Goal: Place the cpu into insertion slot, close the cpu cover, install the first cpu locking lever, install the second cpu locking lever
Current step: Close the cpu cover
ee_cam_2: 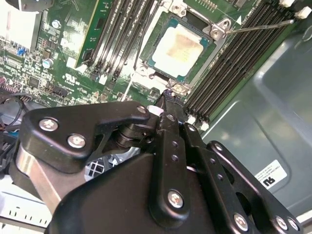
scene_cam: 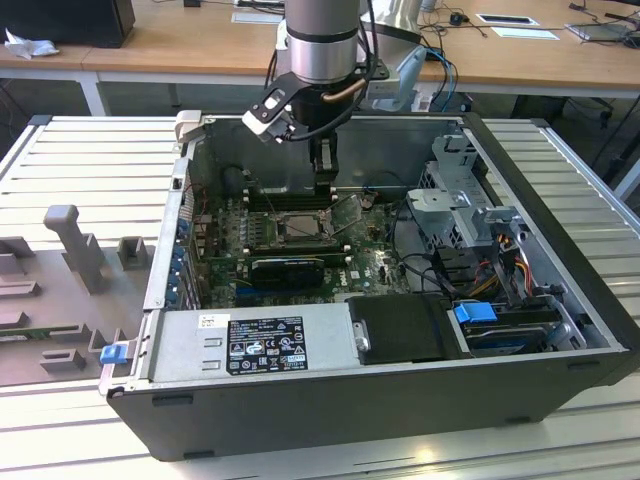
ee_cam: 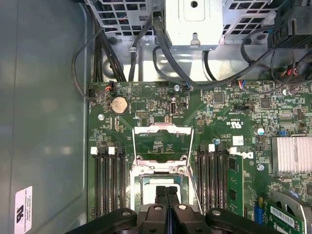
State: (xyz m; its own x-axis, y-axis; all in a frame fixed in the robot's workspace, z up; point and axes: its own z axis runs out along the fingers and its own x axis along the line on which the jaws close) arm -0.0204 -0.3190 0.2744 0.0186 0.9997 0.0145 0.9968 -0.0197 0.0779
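Seated flat in the insertion slot (ee_cam_2: 145, 57), pale metal top up: the cpu (ee_cam_2: 178, 48), at the middle of the green motherboard (ee_cam: 219, 122) inside an open computer case (scene_cam: 350, 410) lying on its side. Hinged up beyond the socket and not closed over the chip, the cpu cover (ee_cam: 159, 127), a thin metal frame with green board visible through its window in the first wrist view. On either side of that frame, thin wire levers (ee_cam: 131, 161), neither hooked down; in the second wrist view, one slanting from a socket corner out across the memory slots (ee_cam_2: 253, 53). Directly over the socket's edge, the gripper (ee_cam: 166, 190), black fingers (ee_cam: 160, 197) pressed together with no visible gap and nothing seen between them, tip just beside the socket rim, contact impossible to judge. In the exterior view, the arm (scene_cam: 320, 40) reaching straight down into the case, gripper (scene_cam: 322, 185) low over the board. Long black memory slots banked on both sides of the socket; a coin battery (ee_cam: 118, 104) and a finned heatsink (ee_cam: 291, 155) farther out on the board. Toward the exterior view's right, a metal drive cage (scene_cam: 455, 205) with bundled cables (scene_cam: 505, 250); along the case's near edge, a labelled grey power supply (scene_cam: 255, 345). Case resting on a slatted metal table (scene_cam: 90, 150), wooden desks (scene_cam: 180, 40) behind.
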